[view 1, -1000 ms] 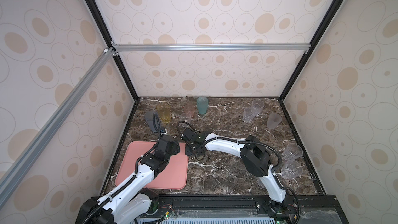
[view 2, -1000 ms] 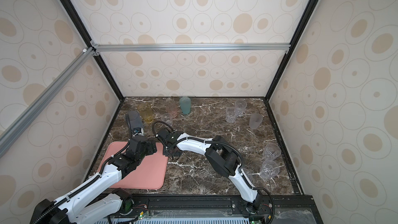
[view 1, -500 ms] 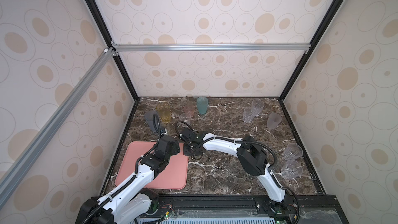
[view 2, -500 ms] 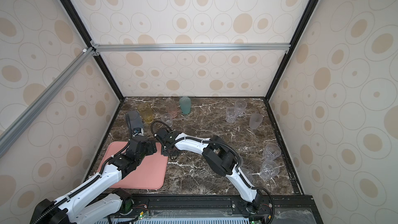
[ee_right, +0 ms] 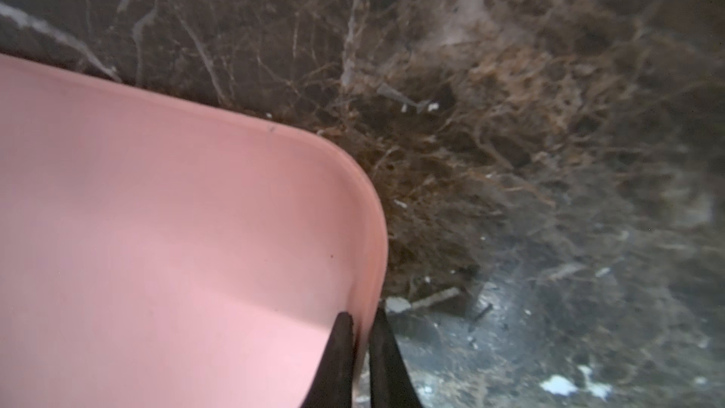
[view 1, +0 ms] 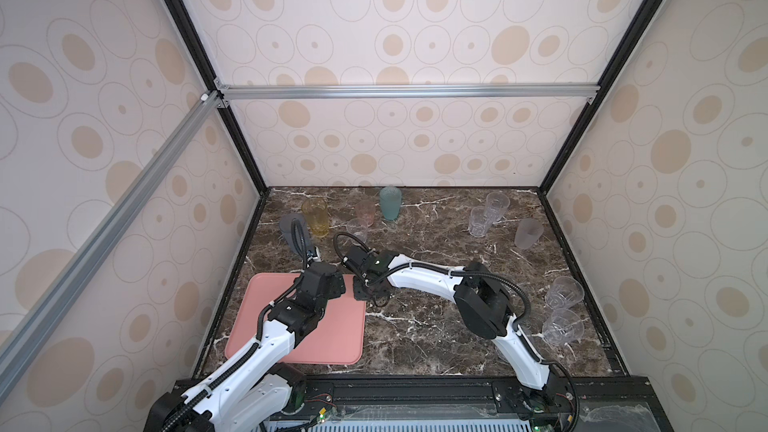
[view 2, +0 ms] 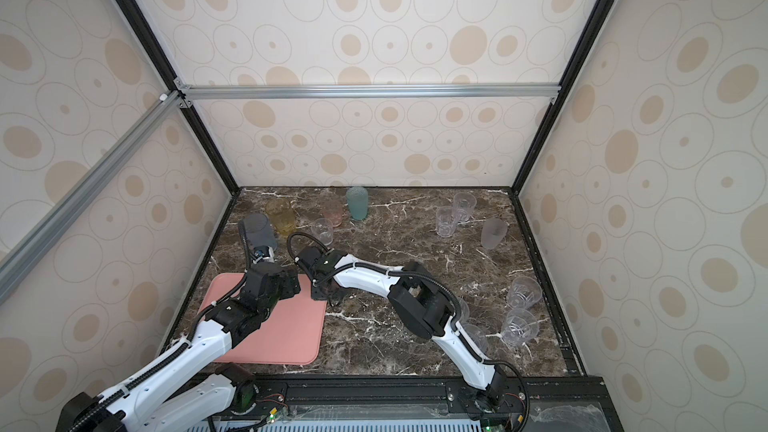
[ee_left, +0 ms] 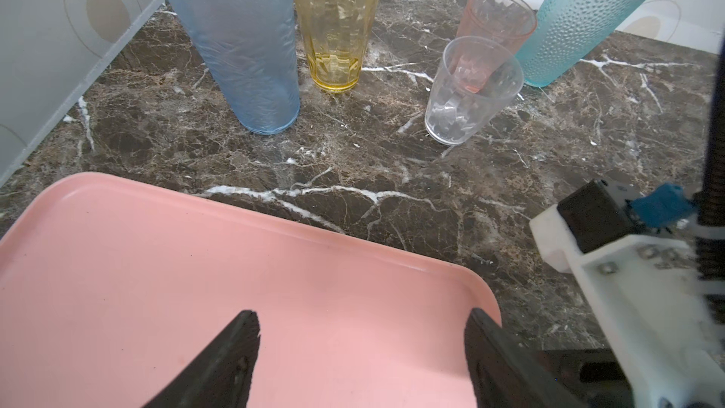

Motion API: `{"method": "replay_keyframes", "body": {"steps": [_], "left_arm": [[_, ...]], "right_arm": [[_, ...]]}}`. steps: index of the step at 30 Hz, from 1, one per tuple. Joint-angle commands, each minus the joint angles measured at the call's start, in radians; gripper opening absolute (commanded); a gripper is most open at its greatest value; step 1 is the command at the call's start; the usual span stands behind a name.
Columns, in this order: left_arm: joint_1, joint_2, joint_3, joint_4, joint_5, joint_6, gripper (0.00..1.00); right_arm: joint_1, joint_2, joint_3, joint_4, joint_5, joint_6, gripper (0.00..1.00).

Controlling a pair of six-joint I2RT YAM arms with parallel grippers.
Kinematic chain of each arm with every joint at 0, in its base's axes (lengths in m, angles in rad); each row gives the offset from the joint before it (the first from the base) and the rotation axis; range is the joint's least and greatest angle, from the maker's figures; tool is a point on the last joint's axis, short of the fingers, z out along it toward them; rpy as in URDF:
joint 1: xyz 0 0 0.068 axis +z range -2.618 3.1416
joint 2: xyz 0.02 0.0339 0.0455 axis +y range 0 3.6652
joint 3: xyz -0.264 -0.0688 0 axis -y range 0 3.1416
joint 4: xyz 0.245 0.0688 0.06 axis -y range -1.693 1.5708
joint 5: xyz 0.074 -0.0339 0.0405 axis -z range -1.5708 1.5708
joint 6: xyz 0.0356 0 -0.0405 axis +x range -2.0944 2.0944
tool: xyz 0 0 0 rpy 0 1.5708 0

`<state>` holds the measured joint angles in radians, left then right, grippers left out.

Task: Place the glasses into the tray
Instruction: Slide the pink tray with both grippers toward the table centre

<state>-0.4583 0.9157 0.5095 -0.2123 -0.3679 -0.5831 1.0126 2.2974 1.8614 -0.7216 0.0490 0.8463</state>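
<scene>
No glass is in the tray [view 1: 332, 338] yet; it lies bare at the near left of the table [view 1: 436, 326]. The right tool [ee_right: 361, 323] reaches across and is clamped on the tray's rim beside its far right corner, one finger inside the rim and one outside. The step in hand therefore looks like shifting the tray, not picking a glass. The left tool [ee_left: 363, 313] hovers over the tray, fingers wide apart, holding nothing.

The blue glass [ee_left: 243, 52], yellow glass [ee_left: 337, 25], pink glass [ee_left: 496, 13], teal glass [ee_left: 580, 17] and a clear glass [ee_left: 463, 104] stand grouped beyond the tray. Other clear glasses [view 1: 484, 218] stand well apart to the right.

Next, I judge, the right tool must drag the tray flat and slowly so the thin rim does not slip out, then let go
</scene>
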Motion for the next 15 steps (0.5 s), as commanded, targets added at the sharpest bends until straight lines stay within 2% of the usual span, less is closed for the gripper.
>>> {"method": "replay_keyframes", "body": {"steps": [1, 10, 15], "left_arm": [[-0.003, -0.014, 0.041, -0.032, -0.031, -0.012, 0.82], [-0.003, -0.01, 0.061, -0.019, -0.006, -0.02, 0.81], [-0.003, 0.009, 0.066, 0.0, 0.013, -0.026, 0.81]], "right_arm": [[-0.028, -0.006, -0.005, -0.103, 0.049, -0.102, 0.1], [-0.137, -0.095, -0.117, -0.152, 0.097, -0.338, 0.08], [-0.236, -0.144, -0.205, -0.136, 0.101, -0.384, 0.07]]}}
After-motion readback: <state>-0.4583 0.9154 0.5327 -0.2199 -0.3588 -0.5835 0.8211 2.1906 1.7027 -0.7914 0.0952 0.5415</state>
